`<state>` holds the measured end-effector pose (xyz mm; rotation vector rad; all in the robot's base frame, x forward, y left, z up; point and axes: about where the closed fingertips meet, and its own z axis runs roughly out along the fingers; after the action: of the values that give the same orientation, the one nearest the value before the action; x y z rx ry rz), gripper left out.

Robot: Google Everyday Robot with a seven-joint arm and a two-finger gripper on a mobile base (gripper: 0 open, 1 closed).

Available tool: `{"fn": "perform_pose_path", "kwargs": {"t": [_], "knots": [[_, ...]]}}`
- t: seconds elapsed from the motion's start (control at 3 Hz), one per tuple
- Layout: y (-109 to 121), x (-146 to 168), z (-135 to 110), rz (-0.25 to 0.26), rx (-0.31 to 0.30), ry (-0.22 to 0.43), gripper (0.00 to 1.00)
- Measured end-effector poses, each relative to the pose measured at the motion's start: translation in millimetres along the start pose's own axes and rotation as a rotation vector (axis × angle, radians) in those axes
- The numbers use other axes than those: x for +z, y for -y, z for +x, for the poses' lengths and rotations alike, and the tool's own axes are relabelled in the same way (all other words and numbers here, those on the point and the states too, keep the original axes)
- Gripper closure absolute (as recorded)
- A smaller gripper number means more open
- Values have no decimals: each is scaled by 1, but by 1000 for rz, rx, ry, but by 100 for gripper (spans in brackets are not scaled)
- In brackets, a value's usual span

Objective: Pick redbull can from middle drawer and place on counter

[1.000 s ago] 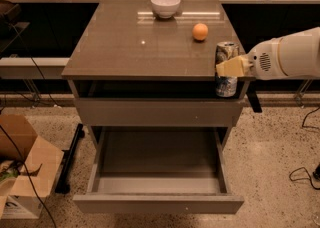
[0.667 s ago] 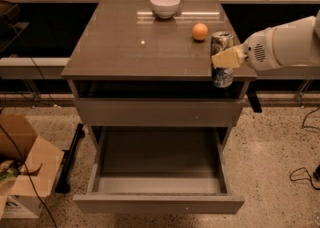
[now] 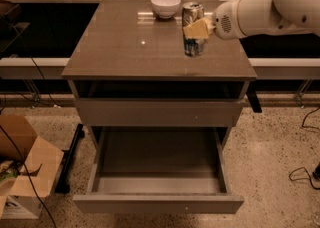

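Fingers (image 3: 196, 29) gripping shiny redbull can (image 3: 192, 13), over counter (image 3: 130, 47)

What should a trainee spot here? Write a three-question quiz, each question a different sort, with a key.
1. True or false: the redbull can lies in the open middle drawer.
2. Fill in: the white bowl stands near the counter's ____ edge.
3. The hand is shut on: A) the white bowl, B) the redbull can, C) the drawer front.
Key: 1 false, it is upright over the counter; 2 far; 3 B.
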<state>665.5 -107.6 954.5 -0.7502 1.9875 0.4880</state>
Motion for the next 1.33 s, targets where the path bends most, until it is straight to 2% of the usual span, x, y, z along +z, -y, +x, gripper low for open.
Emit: {"fn": "perform_pose_path", "kwargs": {"t": [0.33, 0.67, 1.0, 1.33], "knots": [[2, 50, -28, -45, 29, 85, 100], [7, 79, -39, -40, 40, 122, 100], [11, 117, -35, -31, 43, 170, 74], [11, 135, -30, -28, 40, 191, 50]]}}
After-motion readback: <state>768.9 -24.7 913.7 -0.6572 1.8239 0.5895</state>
